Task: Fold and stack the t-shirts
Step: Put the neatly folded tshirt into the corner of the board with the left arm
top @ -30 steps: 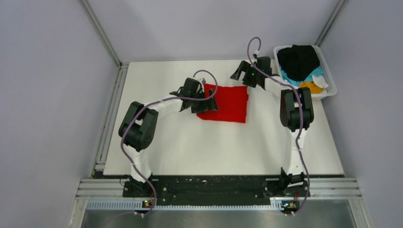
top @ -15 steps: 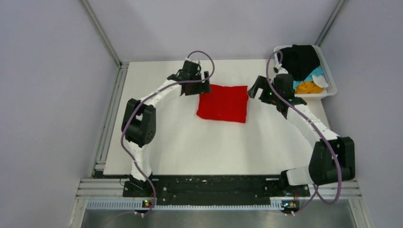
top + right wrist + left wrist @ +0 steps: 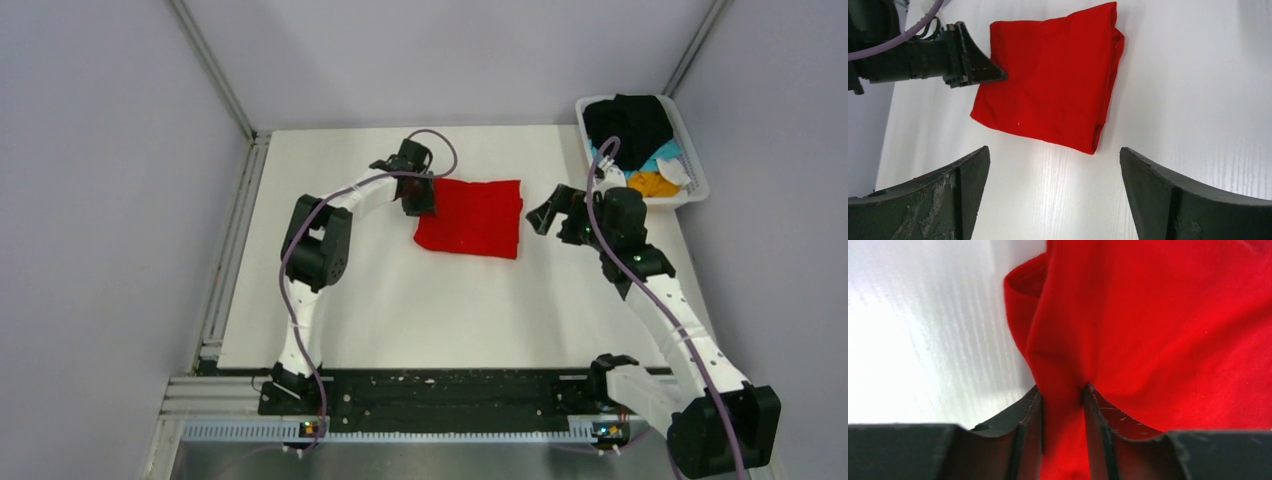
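The left gripper (image 3: pixel 1062 390) pinches an edge fold of the folded bright red cloth t-shirt (image 3: pixel 470 218). The right gripper (image 3: pixel 1053 150), spread wide, hovers apart from it, with a white plastic basket (image 3: pixel 694 152) behind.

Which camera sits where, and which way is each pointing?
Top: above and behind the bases, looking down on the table, both arms, red shirt, basket.
Left wrist: on the left gripper, close up on the shirt fold pinched between its fingers.
Right wrist: behind the open right gripper, facing the shirt across the table.
Shared: right wrist and top both show the left gripper on the shirt's edge.
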You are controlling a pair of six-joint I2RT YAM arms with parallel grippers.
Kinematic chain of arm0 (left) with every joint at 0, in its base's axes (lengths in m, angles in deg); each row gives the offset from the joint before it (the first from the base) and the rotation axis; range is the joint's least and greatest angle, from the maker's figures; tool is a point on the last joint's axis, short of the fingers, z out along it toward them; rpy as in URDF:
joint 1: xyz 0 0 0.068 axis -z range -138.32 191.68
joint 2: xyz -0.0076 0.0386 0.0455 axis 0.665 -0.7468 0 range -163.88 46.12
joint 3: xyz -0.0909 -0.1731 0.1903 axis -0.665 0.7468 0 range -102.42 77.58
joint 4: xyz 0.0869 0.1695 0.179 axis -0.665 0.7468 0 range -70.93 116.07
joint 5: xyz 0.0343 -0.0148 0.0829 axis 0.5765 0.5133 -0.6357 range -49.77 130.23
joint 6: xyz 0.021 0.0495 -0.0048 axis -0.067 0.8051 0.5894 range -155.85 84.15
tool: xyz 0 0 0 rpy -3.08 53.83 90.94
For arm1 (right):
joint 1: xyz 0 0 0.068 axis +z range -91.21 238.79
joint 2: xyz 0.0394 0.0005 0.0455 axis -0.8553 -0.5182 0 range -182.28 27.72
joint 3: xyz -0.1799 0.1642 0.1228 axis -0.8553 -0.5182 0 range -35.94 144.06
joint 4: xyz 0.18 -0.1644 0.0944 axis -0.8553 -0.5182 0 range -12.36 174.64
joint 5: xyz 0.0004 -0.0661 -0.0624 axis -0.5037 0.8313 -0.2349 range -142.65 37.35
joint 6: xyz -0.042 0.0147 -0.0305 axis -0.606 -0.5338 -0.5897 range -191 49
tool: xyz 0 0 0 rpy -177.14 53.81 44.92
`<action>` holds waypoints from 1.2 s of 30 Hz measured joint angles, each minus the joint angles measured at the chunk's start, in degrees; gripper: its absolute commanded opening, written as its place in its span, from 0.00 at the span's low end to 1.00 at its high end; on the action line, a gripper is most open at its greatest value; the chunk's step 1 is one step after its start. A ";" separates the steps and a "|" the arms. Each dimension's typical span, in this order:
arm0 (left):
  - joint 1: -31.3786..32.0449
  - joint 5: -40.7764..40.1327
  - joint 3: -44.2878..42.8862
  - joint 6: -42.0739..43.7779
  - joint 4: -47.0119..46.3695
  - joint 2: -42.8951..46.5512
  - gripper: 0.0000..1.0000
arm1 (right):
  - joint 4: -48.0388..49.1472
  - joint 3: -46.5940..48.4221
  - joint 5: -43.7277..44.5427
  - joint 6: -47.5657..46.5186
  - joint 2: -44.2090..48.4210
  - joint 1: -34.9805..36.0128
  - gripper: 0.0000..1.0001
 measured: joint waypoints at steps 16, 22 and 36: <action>-1.57 -19.65 -1.97 7.61 4.96 0.04 0.00 | 2.91 -1.90 -6.60 -0.48 -1.20 0.00 0.99; -13.73 -25.68 -0.50 17.46 5.33 2.51 0.00 | 5.75 -3.13 -10.27 0.02 -4.92 0.00 0.99; -31.04 -29.62 -22.75 32.28 6.27 -9.53 0.00 | 6.38 -3.37 -9.62 -0.09 -5.75 0.00 0.99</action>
